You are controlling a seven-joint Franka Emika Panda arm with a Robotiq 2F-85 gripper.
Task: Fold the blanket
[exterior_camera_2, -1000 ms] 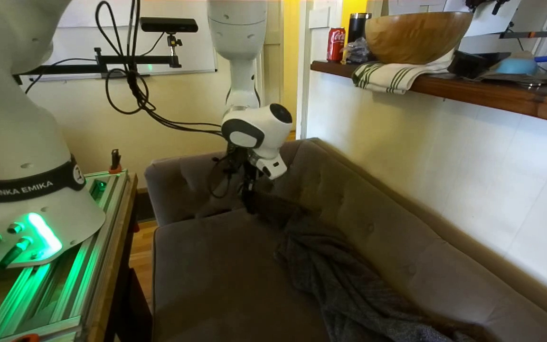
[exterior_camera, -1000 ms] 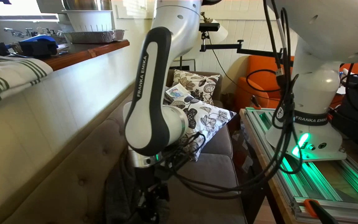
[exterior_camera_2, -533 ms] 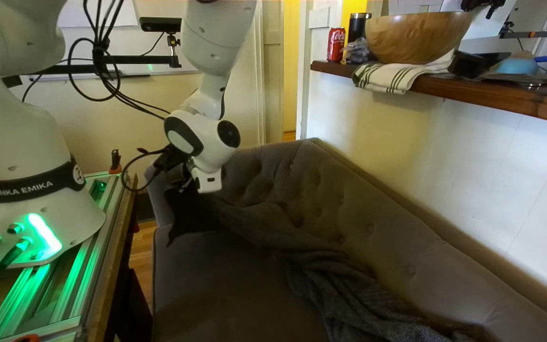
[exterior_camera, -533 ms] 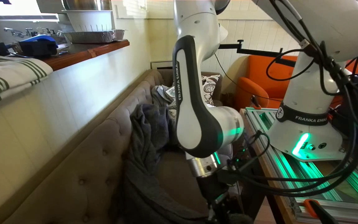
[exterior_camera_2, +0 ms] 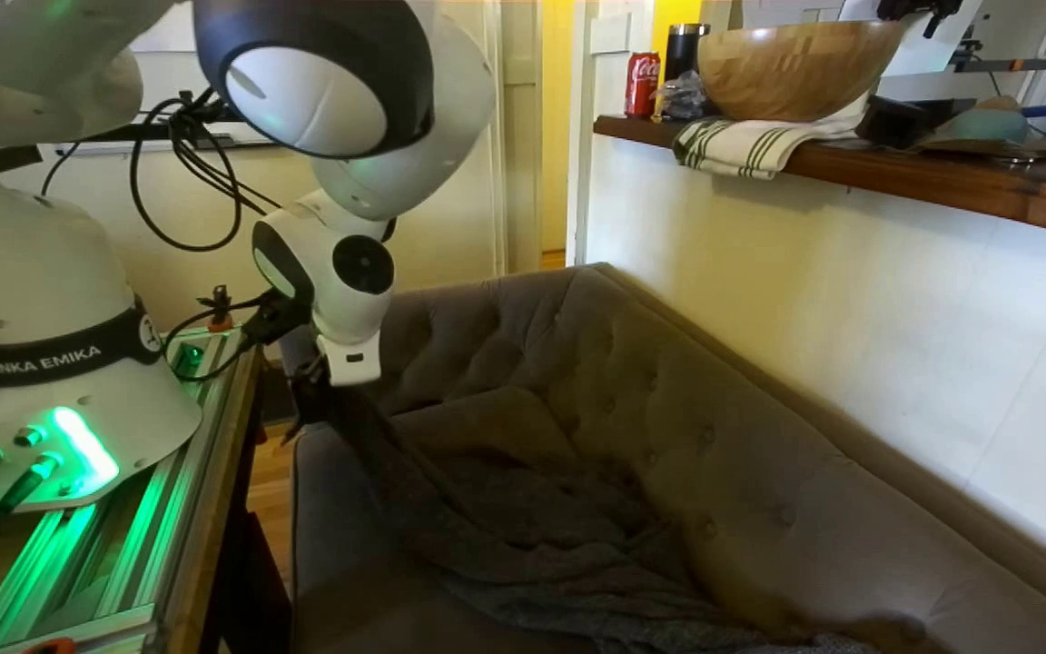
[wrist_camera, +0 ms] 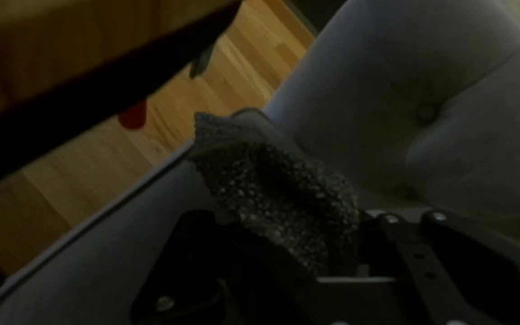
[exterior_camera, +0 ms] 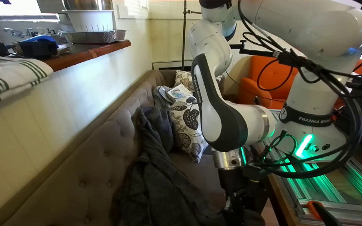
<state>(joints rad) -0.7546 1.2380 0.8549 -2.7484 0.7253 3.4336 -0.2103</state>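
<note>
We are pinching the blanket [exterior_camera_2: 559, 563] tightly in the claw [exterior_camera_2: 310, 400]. In an exterior view it is trailing from there toward four o'clock, lying rumpled across the couch [exterior_camera_2: 850, 509]. In the wrist view its tip is poking out past the claw, toward eleven o'clock.

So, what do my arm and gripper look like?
A rounded white Franka Emika Panda arm with dark grey trim, a black FRANKA EMIKA collar, green base light and looping black cables; a silvery ring meets the black Robotiq gripper.
</note>
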